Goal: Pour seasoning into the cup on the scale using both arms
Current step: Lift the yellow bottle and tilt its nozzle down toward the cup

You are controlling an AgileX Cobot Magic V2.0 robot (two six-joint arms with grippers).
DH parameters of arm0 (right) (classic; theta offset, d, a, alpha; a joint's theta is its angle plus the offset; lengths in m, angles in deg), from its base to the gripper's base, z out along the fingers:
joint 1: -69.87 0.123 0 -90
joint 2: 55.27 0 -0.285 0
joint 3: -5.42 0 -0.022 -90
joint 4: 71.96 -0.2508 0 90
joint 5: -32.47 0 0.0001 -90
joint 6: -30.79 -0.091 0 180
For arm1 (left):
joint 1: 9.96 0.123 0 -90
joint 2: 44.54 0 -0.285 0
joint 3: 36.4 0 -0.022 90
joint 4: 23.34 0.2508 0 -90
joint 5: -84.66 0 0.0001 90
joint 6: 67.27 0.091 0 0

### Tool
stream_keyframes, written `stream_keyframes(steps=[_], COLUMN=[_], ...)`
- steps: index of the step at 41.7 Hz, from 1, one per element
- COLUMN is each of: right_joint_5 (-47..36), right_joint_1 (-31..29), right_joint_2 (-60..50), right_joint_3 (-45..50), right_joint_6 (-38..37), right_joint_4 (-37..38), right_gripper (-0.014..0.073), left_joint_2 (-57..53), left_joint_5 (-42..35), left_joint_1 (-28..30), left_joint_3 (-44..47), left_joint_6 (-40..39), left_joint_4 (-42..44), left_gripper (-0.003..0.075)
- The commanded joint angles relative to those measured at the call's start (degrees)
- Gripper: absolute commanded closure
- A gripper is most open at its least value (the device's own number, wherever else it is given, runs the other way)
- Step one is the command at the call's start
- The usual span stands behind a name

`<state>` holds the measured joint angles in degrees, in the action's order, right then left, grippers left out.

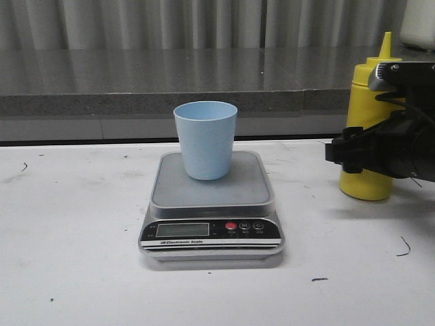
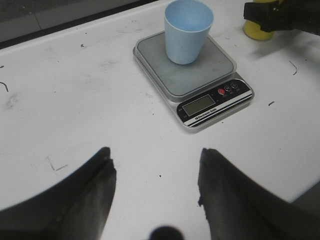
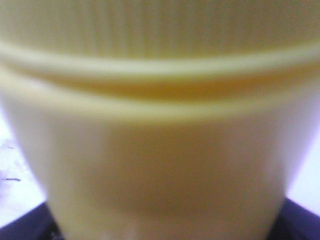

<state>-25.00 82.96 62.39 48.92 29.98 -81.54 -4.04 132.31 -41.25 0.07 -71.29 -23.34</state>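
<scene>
Right hand [image 1: 353, 153] at seasoning [image 1: 367, 122]; left wrist view alone shows left hand [image 2: 156, 180] spread.

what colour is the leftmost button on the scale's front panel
Red; the leftmost button on the scale shows best in the front view.

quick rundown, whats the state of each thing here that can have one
cup: upright on the scale platform, nothing visible inside
scale: flat on the table, display shows no readable figures
seasoning bottle: upright on the table, right of the scale, not tilted
left gripper: open, holding nothing, hovering away from the scale
right gripper: at the bottle's body; grip cannot be told
</scene>
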Motion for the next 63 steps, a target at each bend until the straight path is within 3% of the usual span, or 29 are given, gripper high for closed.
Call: stream_keyframes(steps=[1, 10, 19, 24, 33, 41, 56, 63], right_joint_5=[-3.59, 8.15, 36.10, 52.78, 75.43, 85.98, 98.45, 104.49], right_joint_1=[-0.41, -0.41, -0.41, -0.04, 4.38, 9.38, 16.44, 18.83], right_joint_2=[-5.55, -17.01, -28.40, -30.98, -29.59, -25.17, -15.63, -11.96], right_joint_3=[-1.06, -1.99, -10.10, -17.05, -29.11, -36.89, -41.78, -43.83], right_joint_6=[0.81, 9.72, 21.01, 24.20, 24.20, 24.15, 23.81, 23.81], right_joint_4=[0.01, 0.13, 3.23, 10.14, 24.51, 33.33, 48.29, 60.32], right_gripper=[0.0231, 0.0233, 0.0233, 0.0233, 0.0235, 0.0235, 0.0235, 0.0235], left_joint_2=[0.08, 0.08, 0.08, 0.08, 0.08, 0.08, 0.08, 0.08], left_joint_5=[-4.04, -4.04, -4.04, -4.04, -4.04, -4.04, -4.04, -4.04], left_joint_1=[-0.39, -0.39, -0.39, -0.39, -0.39, -0.39, -0.39, -0.39], left_joint_3=[-1.51, -1.51, -1.51, -1.51, -1.51, -1.51, -1.51, -1.51], left_joint_6=[-0.38, -0.38, -0.38, -0.38, -0.38, -0.38, -0.38, -0.38], left_joint_4=[0.00, 0.00, 0.00, 0.00, 0.00, 0.00, 0.00, 0.00], left_gripper=[0.0344, 0.0344, 0.0344, 0.0344, 0.0344, 0.0344, 0.0344, 0.0344])
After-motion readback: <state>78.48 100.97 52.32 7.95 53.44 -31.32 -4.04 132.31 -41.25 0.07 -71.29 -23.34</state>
